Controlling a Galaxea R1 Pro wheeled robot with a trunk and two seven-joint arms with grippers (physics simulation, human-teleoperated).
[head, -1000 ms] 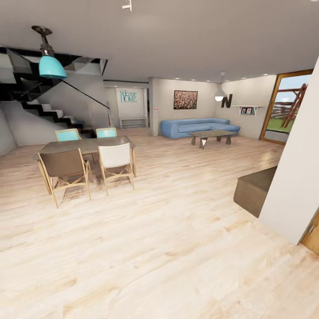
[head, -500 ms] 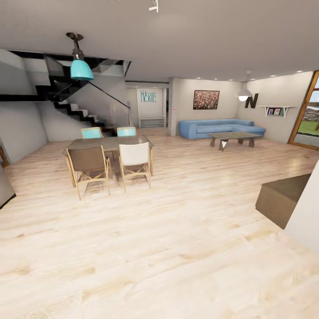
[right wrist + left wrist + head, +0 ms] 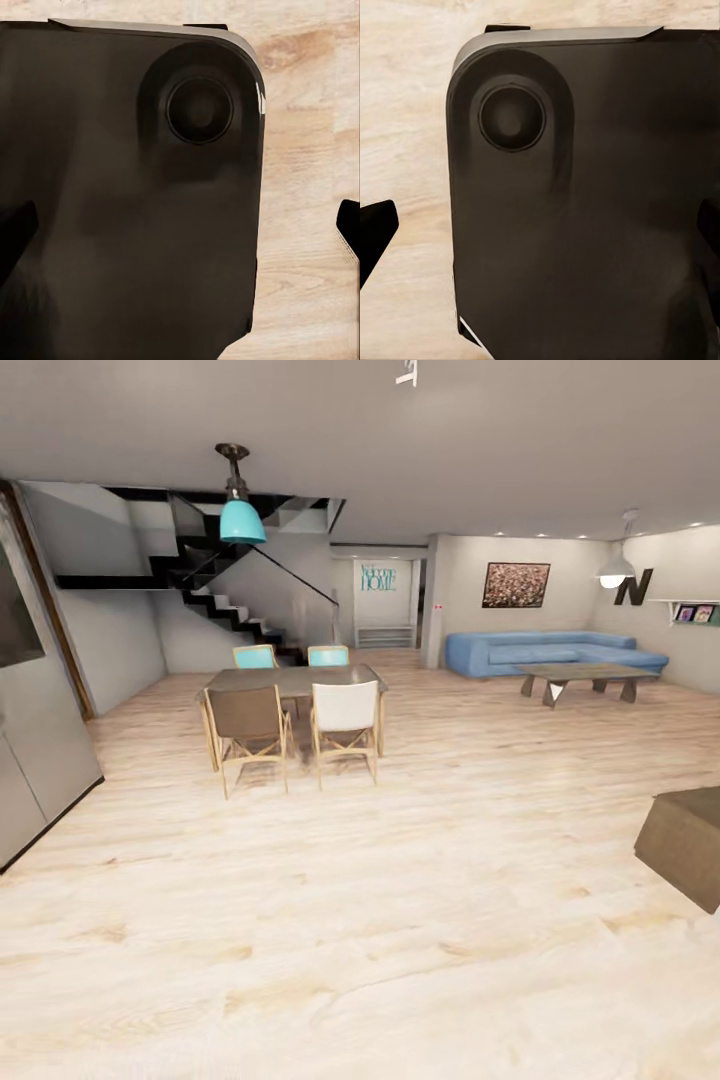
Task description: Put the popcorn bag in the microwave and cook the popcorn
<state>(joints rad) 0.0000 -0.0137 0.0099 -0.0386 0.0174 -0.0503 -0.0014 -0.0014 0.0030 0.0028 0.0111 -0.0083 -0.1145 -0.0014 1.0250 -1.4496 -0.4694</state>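
Observation:
The popcorn bag, the microwave and the countertop are out of view; I face an open living and dining room. In the left wrist view my left gripper point(image 3: 540, 229) is open, its dark fingertips point(image 3: 375, 232) at the frame's edges, over my own dark base point(image 3: 585, 150) and pale wood floor. The right wrist view has my right gripper point(image 3: 184, 232) open the same way above the base point(image 3: 127, 187). Nothing sits between either pair of fingers.
A dining table point(image 3: 290, 680) with several chairs point(image 3: 345, 715) stands ahead to the left. A tall grey panel point(image 3: 30, 750) lines the left edge and a brown block point(image 3: 690, 840) sits low at the right. A blue sofa point(image 3: 540, 652), coffee table point(image 3: 585, 675) and stairs point(image 3: 230, 610) are far back.
The head view has swung left, so the table, sofa and lamp slid right in the picture. The white wall at the right has left the frame and the grey panel has entered at the left.

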